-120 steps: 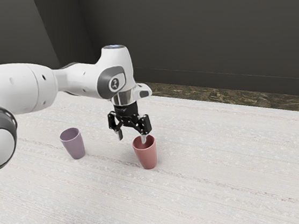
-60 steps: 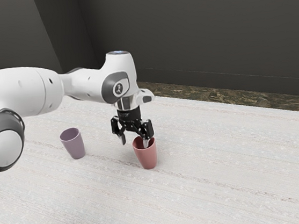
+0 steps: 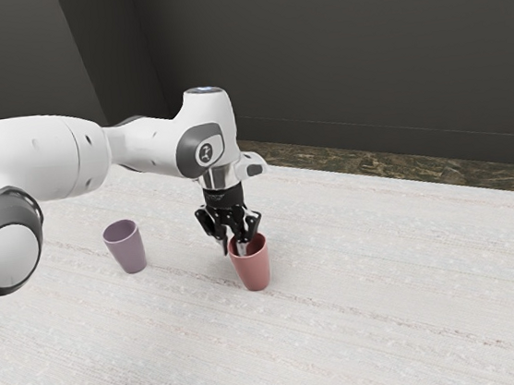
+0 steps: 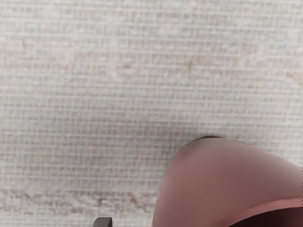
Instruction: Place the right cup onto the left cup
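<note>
Your gripper (image 3: pixel 234 252): above the pink cup, pointing down over its rim
Your fingers (image 3: pixel 224 245): partly spread, one inside the cup's mouth, the other just outside its wall; you have a gap between them
Pink cup (image 3: pixel 254 268): upright on your tabletop (image 3: pixel 375 328)
Purple cup (image 3: pixel 127 249): upright, empty-handed side, toward the exterior view's left, well apart from the pink one
</note>
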